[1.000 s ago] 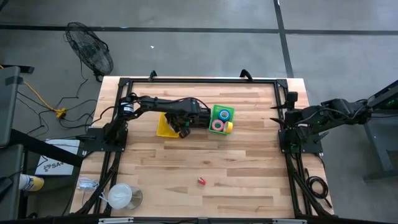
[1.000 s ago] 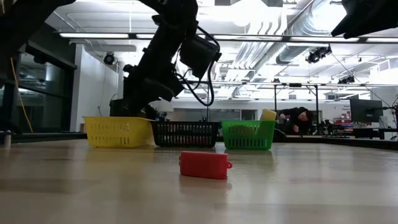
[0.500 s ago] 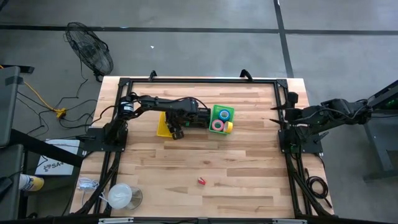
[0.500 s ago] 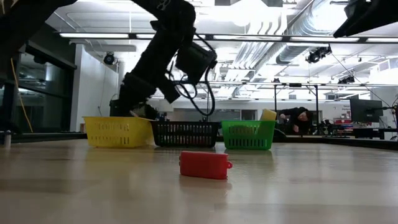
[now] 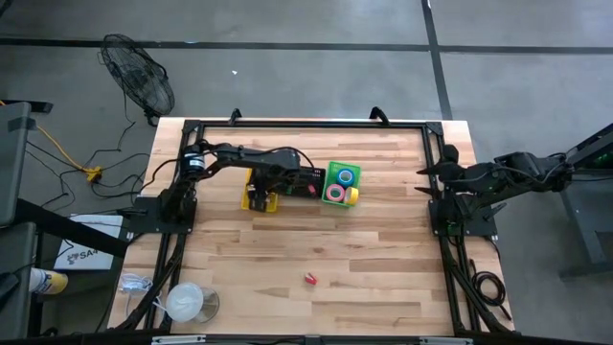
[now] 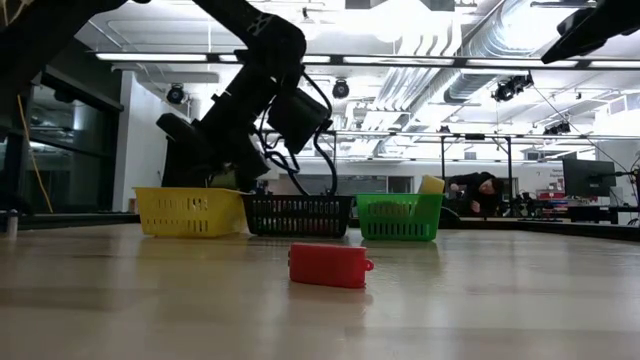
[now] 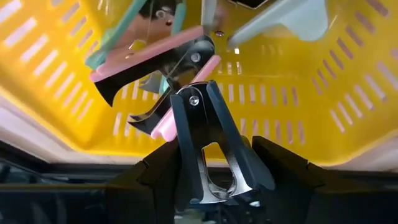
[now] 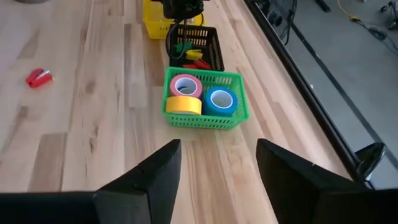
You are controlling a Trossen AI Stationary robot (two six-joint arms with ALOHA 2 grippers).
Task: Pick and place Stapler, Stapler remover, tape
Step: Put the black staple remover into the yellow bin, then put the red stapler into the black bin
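Gripper (image 7: 208,186) of the left arm hangs over the yellow bin (image 5: 257,193), its 2 fingers clamped on a black staple remover (image 7: 208,146) that points down into the bin. Inside that bin the left wrist view shows more staple removers with pink (image 7: 149,53) and teal (image 7: 115,40) handles, lying just beyond the held one. In the low view the same arm leans over the yellow bin's back edge, the gripper itself hidden behind the bin wall.

Taking the yellow bin as the landmark: a black bin (image 8: 198,53) stands touching its side toward the right arm, with red and green items in it that are too small to name. A green bin (image 8: 202,99) follows directly after the black one, so the 3 form a row. The green bin holds 3 rolls of tape: pink (image 8: 185,84), yellow (image 8: 183,104) and blue (image 8: 219,101); the yellow roll stands on edge and rises above the rim in the low view.

A small red stapler (image 6: 329,265) lies alone on the desk (image 5: 383,249), well apart from the yellow bin, toward the front edge.

The right gripper (image 8: 217,168) waits far from the yellow bin, beyond the green bin at the right edge of the desk, its fingers spread apart and empty.

A large white roll (image 5: 184,301) sits near the desk's front left corner.
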